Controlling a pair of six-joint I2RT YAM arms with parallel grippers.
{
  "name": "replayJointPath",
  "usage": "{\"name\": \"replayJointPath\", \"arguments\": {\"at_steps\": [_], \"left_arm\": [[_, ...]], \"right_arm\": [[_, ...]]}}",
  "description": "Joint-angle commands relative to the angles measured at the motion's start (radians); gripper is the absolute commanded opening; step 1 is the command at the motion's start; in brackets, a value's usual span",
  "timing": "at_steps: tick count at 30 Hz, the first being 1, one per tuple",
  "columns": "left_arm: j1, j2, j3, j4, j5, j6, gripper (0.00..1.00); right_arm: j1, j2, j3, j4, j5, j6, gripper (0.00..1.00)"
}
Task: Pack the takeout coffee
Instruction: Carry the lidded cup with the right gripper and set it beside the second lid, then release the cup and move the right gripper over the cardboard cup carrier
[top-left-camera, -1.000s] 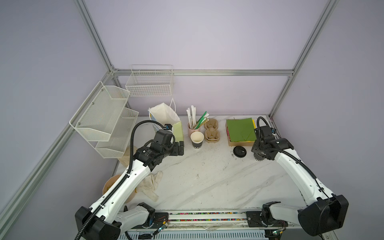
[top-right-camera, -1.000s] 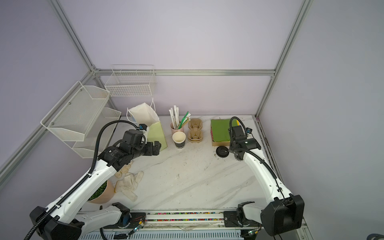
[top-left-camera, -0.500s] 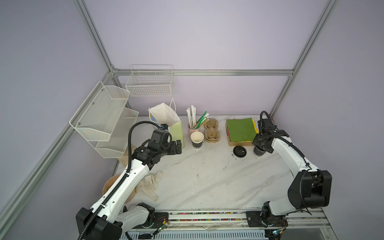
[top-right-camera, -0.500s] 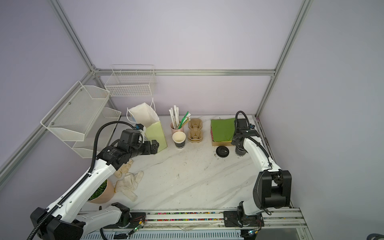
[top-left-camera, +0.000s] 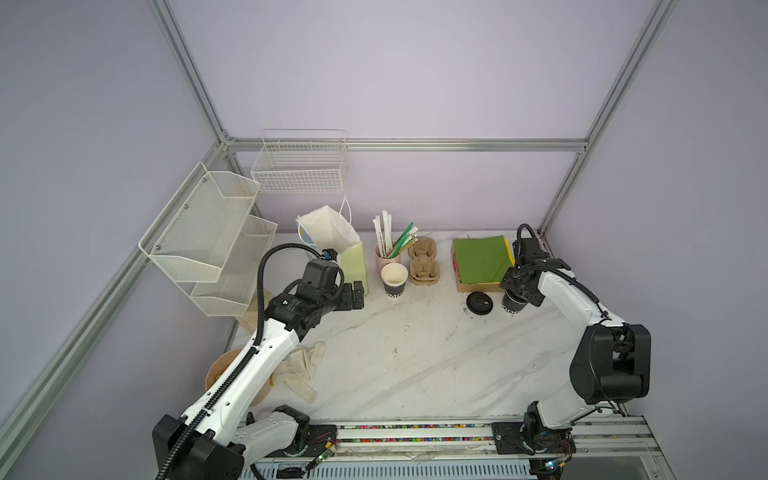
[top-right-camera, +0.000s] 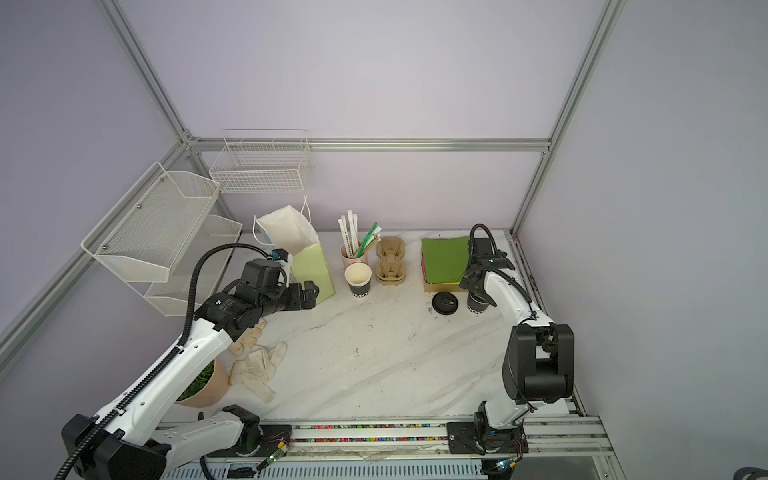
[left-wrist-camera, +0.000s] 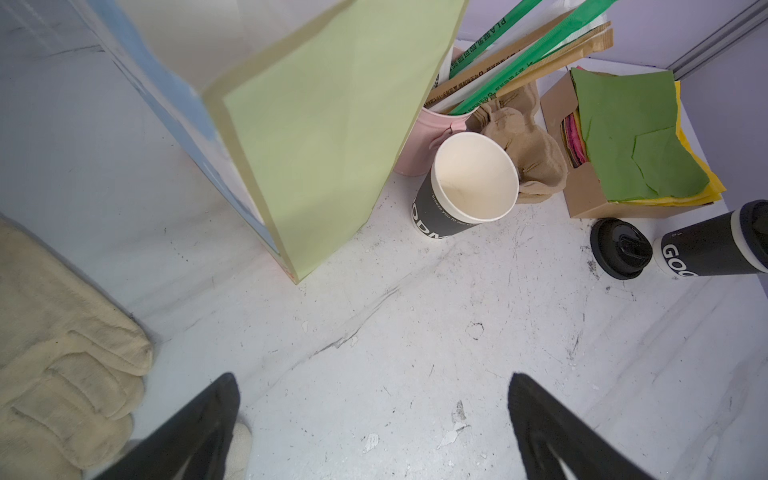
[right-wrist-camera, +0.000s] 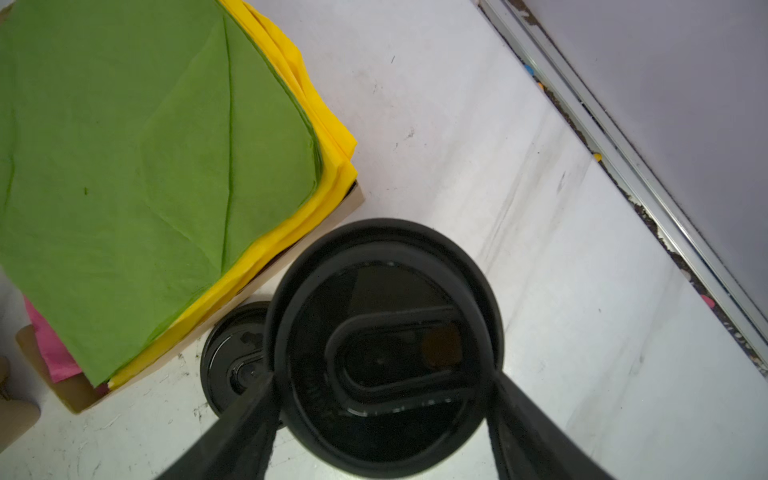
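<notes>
Takeout coffee (right-wrist-camera: 382, 345) lid: right wrist shows | top views: right gripper (top-left-camera: 517, 296) covers

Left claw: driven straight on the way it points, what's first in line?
Probably the lidless black cup: the open left claw aims at it over bare table. Green bag flanks that line; depth unclear.

White shells and black joints on both arms, left arm (top-left-camera: 270, 353) carrying a thick ribbed black cable (top-left-camera: 261, 286), small white markings on its black wrist housing (top-left-camera: 293, 307), right arm (top-left-camera: 569, 297) with a thinner black cable (top-left-camera: 524, 227) and boxy black shoulder (top-left-camera: 609, 365), left gripper (left-wrist-camera: 372, 376) tapered, matte black.
</notes>
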Motion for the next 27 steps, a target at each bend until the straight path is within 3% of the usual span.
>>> {"name": "replayJointPath", "arguments": {"at_steps": [1, 7, 15, 19, 21, 24, 27], "left_arm": [[0.004, -0.013, -0.030, 0.028, 0.010, -0.007, 1.00], [0.004, -0.029, -0.031, 0.043, 0.034, -0.004, 1.00], [0.004, -0.071, -0.037, 0.087, 0.043, 0.004, 1.00], [0.004, -0.125, -0.009, 0.110, -0.025, -0.033, 1.00], [0.006, -0.146, 0.021, 0.110, -0.075, -0.047, 1.00], [0.006, -0.157, 0.072, 0.109, -0.142, -0.066, 1.00], [0.010, -0.144, 0.121, 0.093, -0.210, -0.065, 1.00]], "right_arm": [[-0.004, 0.010, 0.015, -0.014, 0.003, 0.014, 0.86], [-0.004, -0.028, 0.090, -0.038, 0.018, 0.012, 0.97], [-0.004, -0.057, 0.225, -0.062, 0.010, -0.034, 0.97], [0.011, -0.096, 0.258, 0.004, -0.192, -0.067, 0.97], [0.084, -0.099, 0.266, 0.042, -0.219, -0.079, 0.97], [0.244, -0.057, 0.321, 0.039, -0.150, -0.086, 0.97], [0.327, -0.015, 0.352, 0.047, -0.182, -0.070, 0.97]]}}
